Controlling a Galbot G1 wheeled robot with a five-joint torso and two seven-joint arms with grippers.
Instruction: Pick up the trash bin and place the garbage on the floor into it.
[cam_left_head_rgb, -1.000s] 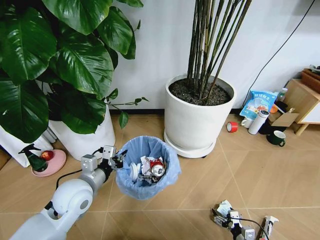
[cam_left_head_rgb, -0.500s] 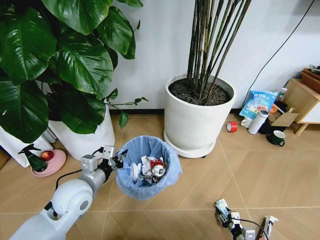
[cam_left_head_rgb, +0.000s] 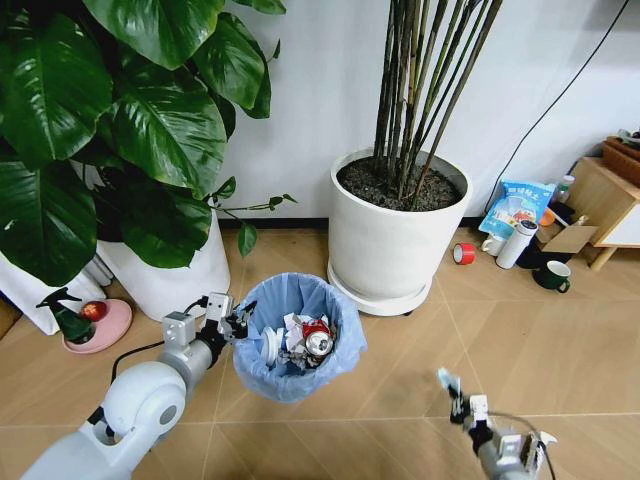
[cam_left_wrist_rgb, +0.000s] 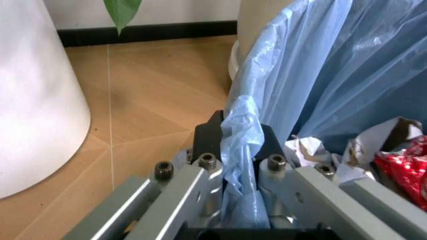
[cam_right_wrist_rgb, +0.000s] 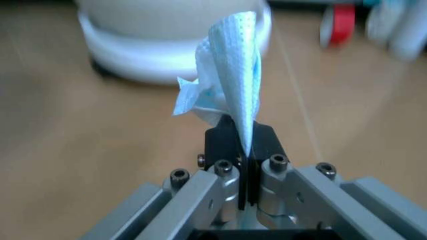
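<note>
Low at the frame's right, the right end effector (cam_left_head_rgb: 455, 392) pinched a pale-blue face mask (cam_right_wrist_rgb: 230, 75), which stood upright from the closed jaws. Ahead and to its left, across bare floor (cam_left_head_rgb: 420, 370), sat the trash bin (cam_left_head_rgb: 297, 335), holding a red can (cam_left_head_rgb: 316, 336) and crumpled paper. The left end effector (cam_left_head_rgb: 236, 322) was clamped on the bin's blue liner (cam_left_wrist_rgb: 243, 135) at the near-left rim. No lettering was legible on the mask or bin.
</note>
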